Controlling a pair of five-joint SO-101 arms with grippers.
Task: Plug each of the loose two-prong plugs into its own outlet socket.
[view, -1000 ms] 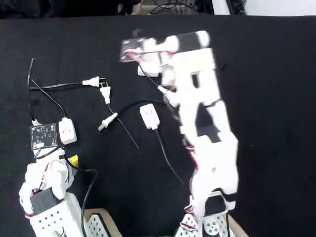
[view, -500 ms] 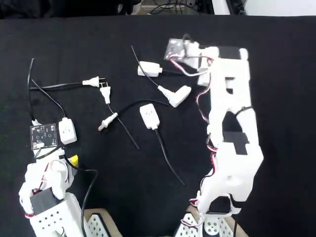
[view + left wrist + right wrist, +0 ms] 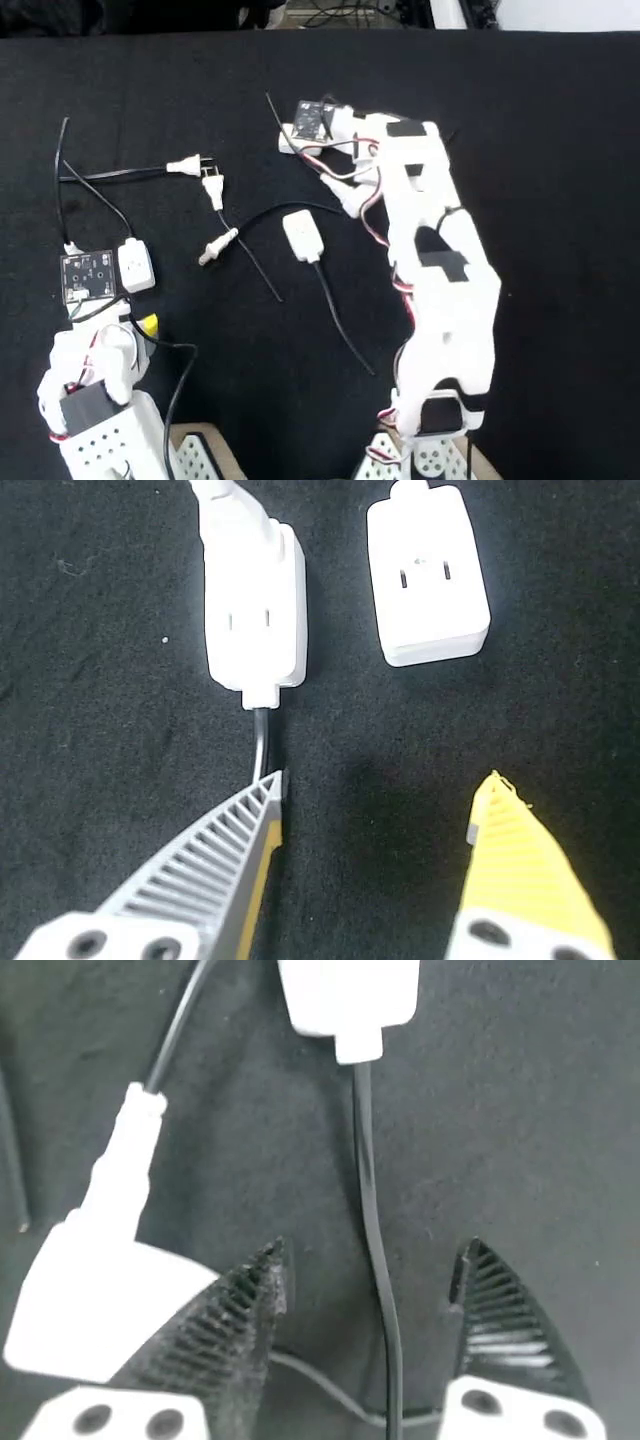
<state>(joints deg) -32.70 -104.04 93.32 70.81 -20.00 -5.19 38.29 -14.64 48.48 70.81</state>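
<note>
Three loose two-prong plugs lie left of centre on black cords: two (image 3: pixel 186 165) (image 3: pixel 212 186) tip to tip and a third (image 3: pixel 216 245) nearer. White outlet sockets lie about: one (image 3: pixel 303 236) mid-table, one (image 3: pixel 135 265) by the left arm. My left gripper (image 3: pixel 380 790) is open, low over two sockets (image 3: pixel 255 620) (image 3: pixel 428 575), grasping nothing. My right gripper (image 3: pixel 365 1265) is open and straddles a black cord (image 3: pixel 372 1220) that runs to a white socket (image 3: pixel 348 995). A white angled plug (image 3: pixel 100 1300) lies against one of its fingers (image 3: pixel 235 1320).
The black cloth (image 3: pixel 560 200) covers the whole table, and the right half holds just the right arm (image 3: pixel 430 260). Thin black cords (image 3: pixel 335 310) cross the middle and the left side. The left arm's base (image 3: pixel 95 420) sits at the near left corner.
The right arm's wrist swung right across the back of the table, then came back left and lower over the far sockets. The left arm and the plugs stayed put.
</note>
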